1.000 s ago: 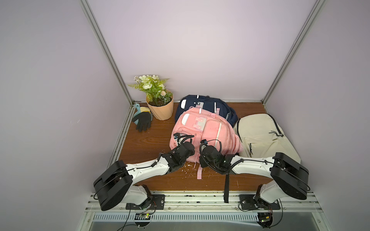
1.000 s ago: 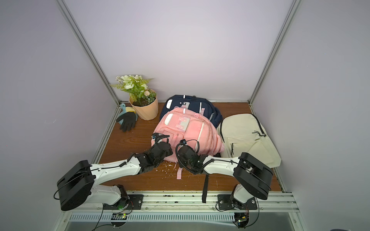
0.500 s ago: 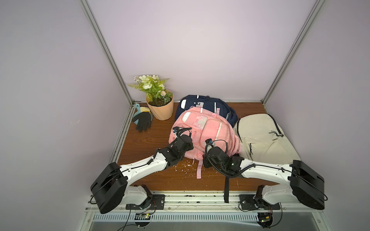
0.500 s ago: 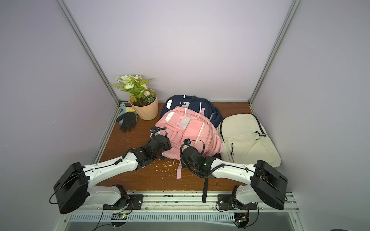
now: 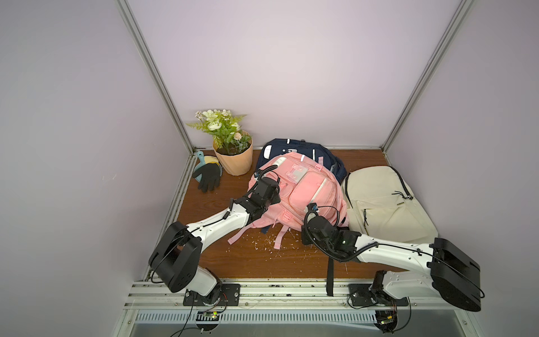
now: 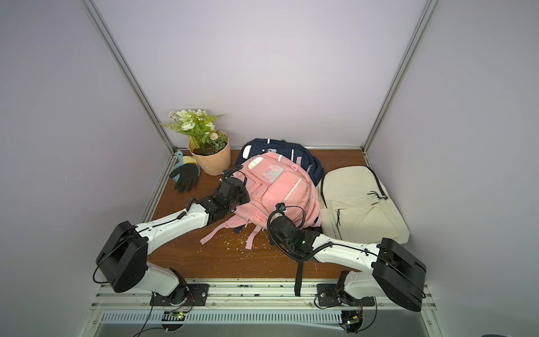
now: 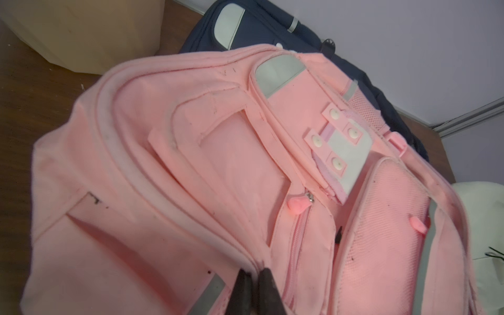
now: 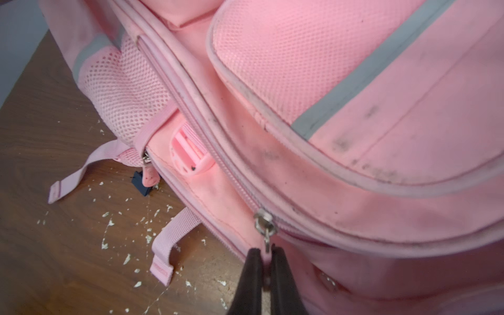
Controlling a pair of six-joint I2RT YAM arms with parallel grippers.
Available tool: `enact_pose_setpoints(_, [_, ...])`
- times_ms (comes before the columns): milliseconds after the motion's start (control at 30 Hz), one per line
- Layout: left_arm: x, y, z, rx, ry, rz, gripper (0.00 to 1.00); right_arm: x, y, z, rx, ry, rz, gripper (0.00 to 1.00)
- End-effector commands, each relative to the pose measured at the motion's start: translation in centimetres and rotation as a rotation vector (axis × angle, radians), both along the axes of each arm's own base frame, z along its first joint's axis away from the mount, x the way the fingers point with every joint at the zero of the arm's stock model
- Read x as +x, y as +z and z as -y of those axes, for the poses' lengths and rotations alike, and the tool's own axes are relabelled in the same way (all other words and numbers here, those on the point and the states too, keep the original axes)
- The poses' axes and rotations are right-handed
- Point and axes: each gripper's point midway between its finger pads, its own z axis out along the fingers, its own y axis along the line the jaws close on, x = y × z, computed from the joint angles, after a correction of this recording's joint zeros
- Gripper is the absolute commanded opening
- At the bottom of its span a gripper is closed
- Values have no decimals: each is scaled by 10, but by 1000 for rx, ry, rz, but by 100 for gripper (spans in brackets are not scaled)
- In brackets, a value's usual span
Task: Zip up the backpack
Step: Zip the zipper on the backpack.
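Robot lab cell: lilac panel walls (image 5: 262,73) w/ alu frame posts (image 5: 158,81), wood-look tabletop (image 5: 248,262)

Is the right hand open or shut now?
Shut: the right hand pinches the metal zipper pull of the pink backpack.

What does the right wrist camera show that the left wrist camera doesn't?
Right wrist only: the right gripper shut on a metal zipper pull, loose straps, and white crumbs on the table. Left wrist only: the left gripper pinching a seam of the pink backpack, plus the navy backpack, the flower pot and a cream backpack. Both: the pink backpack on the wooden table.
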Motion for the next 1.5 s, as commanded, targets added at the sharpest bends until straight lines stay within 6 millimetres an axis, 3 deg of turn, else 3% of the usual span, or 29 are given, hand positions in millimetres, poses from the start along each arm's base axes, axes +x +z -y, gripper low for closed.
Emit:
enact_pose_setpoints(0, [2,-2,-4,-16,2,-7,30,-2,20,-23,75,35,-4,0])
enact_pose_setpoints(100, [-23,-12,-2,-73,-24,-23,58,3,29,-34,91,48,14,0])
enact_pose_setpoints(167, [-40,-14,3,-120,-45,-33,69,5,28,-41,89,62,13,0])
enact_pose_setpoints(300, [-64,-3,39,-308,-175,-11,75,2,31,-54,165,91,13,0])
enact_pose_setpoints(467, [-70,-18,50,-329,-186,-54,74,2,33,-68,169,112,3,0])
enact_pose_setpoints(633, [-71,-41,54,-315,-188,-114,66,1,39,-70,180,118,20,0])
enact_pose_setpoints(733, [-70,-53,55,-299,-178,-138,55,2,41,-66,163,106,31,0])
enact_pose_setpoints(967, [-66,-63,50,-246,-146,-160,55,2,40,-51,121,76,46,0])
enact_pose_setpoints(1100, [-63,-70,48,-215,-131,-175,35,-1,38,-50,123,77,36,0])
enact_pose_setpoints(1233, [-57,-68,39,-162,-91,-166,9,0,39,-38,107,45,43,0])
enact_pose_setpoints(1333, [-52,-61,29,-131,-56,-145,1,0,34,-24,56,9,43,0])
enact_pose_setpoints(1467, [-47,-45,14,-98,-18,-102,0,1,28,-1,-7,-50,39,0])
